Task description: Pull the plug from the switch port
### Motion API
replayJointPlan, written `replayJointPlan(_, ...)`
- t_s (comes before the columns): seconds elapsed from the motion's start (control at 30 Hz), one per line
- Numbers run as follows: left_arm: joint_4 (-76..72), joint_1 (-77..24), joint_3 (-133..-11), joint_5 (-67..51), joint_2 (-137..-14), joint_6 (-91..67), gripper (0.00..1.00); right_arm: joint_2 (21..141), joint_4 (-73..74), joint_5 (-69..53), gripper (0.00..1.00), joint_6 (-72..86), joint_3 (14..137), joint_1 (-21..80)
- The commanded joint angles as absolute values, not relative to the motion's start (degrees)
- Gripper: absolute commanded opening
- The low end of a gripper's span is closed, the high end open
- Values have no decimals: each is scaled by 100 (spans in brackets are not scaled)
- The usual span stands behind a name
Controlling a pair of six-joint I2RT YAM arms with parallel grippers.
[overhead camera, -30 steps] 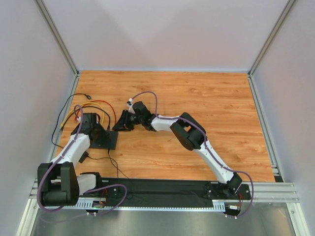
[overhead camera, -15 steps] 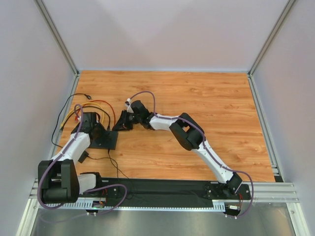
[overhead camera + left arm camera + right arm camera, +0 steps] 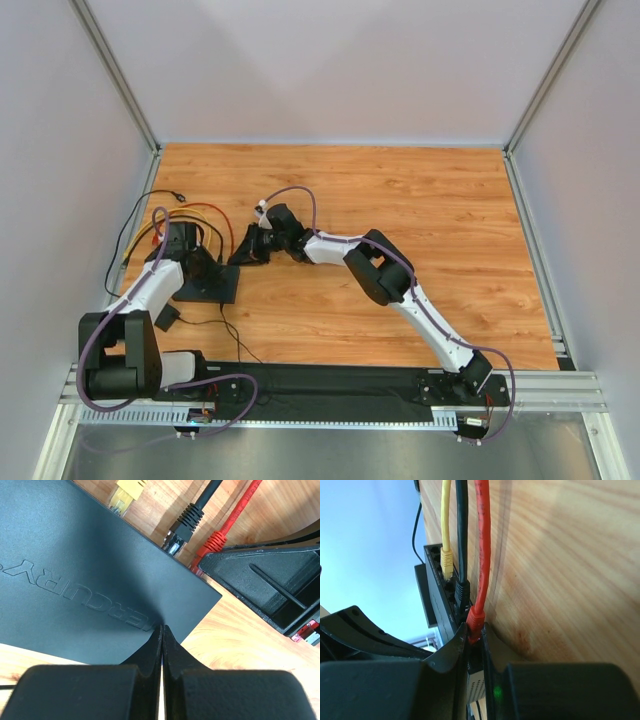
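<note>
The switch is a flat black box at the table's left; its top with raised lettering fills the left wrist view. Yellow, black and red plugs sit in its far edge. My left gripper is shut and empty, tips pressed on the switch top near its right corner; it also shows in the top view. My right gripper is shut on the red plug, which sits at the switch's port face. The right gripper is at the switch's far right corner.
Red, yellow and black cables loop off behind the switch toward the left wall. A small black box with a thin lead lies near the switch's front. The left wall post stands close by.
My left arm has shifted slightly, its wrist a little farther back over the switch. My right gripper has edged slightly left and closed on the red plug.
</note>
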State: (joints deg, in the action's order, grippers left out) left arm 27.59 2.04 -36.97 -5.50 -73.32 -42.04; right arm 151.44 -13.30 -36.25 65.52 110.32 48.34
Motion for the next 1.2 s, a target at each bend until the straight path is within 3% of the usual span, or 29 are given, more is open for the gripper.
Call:
replayJointPlan(0.0,3234,202,-3393,-334,-7839,-4087,0,15161,-1661,-3006,0,6556,11145,4878)
replayJointPlan(0.23,3199,202,-3331,-343,-7954,-4096,0,15336,-2802,-3102,0,7320,11249,4843)
replayJointPlan(0.37,3243,193,-3331,-255,-7937,-4078,0,15101,-1621,-2542,0,6376,11286,4825)
replayJointPlan(0.9,3191,202,-3270,-211,-7866,-4087,0,15539,-449,-2417,0,5810,12814,4817)
replayJointPlan(1.17,3085,193,-3322,-378,-6945,-3780,0,14653,-622,-2671,0,5291,12165,4570)
